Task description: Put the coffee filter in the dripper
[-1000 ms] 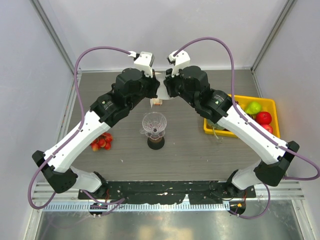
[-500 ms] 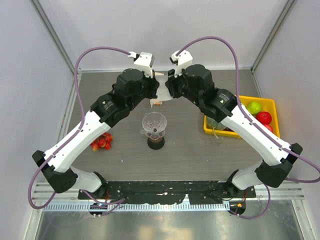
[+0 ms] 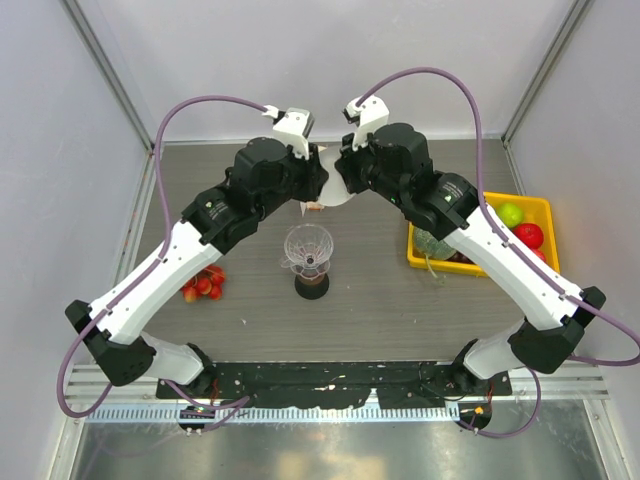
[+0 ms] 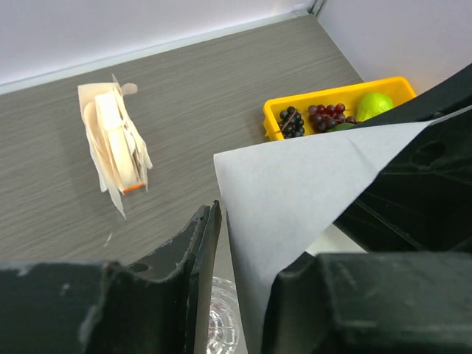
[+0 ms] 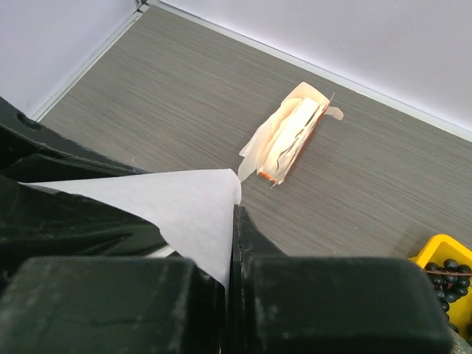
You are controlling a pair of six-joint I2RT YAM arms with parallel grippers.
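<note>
Worktop of grey woodgrain carries everything you see, with a yellow tray of fruit near its right edge. Your two arms meet above the far middle, and the coffee filter hangs in the air between them, above the worktop and just beyond the dripper, not in it. Your right tool is clenched on one corner of the white sheet. Your left tool is released: its jaws stand apart with the sheet's edge running down between them, a sliver of worktop showing beside it. The clear dripper sits upright on a dark brown cup. A beige packet with an orange edge lies behind it, and strawberries sit well to the left.
</note>
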